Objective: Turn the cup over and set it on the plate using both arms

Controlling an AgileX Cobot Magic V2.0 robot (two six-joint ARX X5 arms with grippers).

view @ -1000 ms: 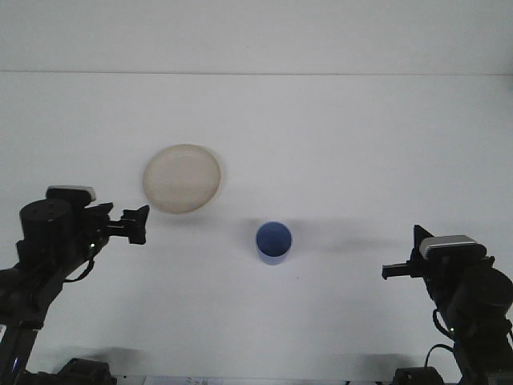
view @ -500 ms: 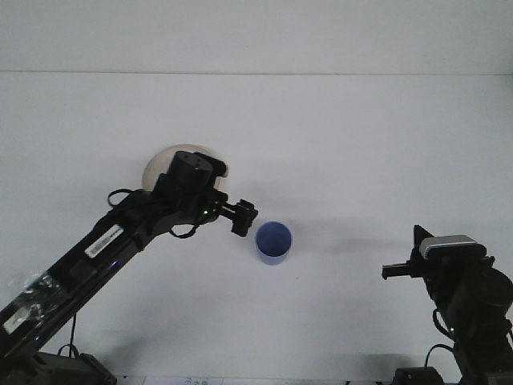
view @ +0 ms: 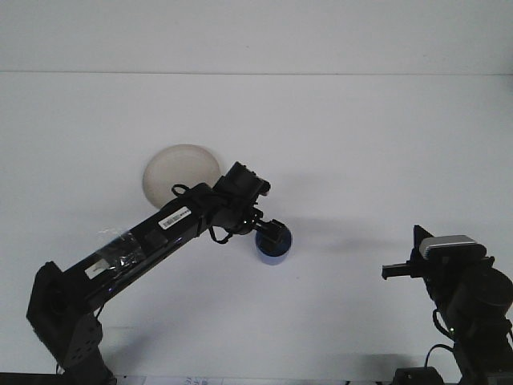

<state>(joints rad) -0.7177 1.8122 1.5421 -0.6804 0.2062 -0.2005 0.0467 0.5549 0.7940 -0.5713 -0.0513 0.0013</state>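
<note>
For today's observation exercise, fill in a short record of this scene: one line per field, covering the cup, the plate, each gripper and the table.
cup: blue cup, standing with its opening up, near the middle of the table
plate: pale round plate, behind and to the left of the cup, nothing on it
left gripper: left gripper reached out over the cup's rim; finger state not visible
right gripper: right gripper raised at the right side, pointing left, away from the cup
table: white table
task stage: cup not yet on the plate
</note>
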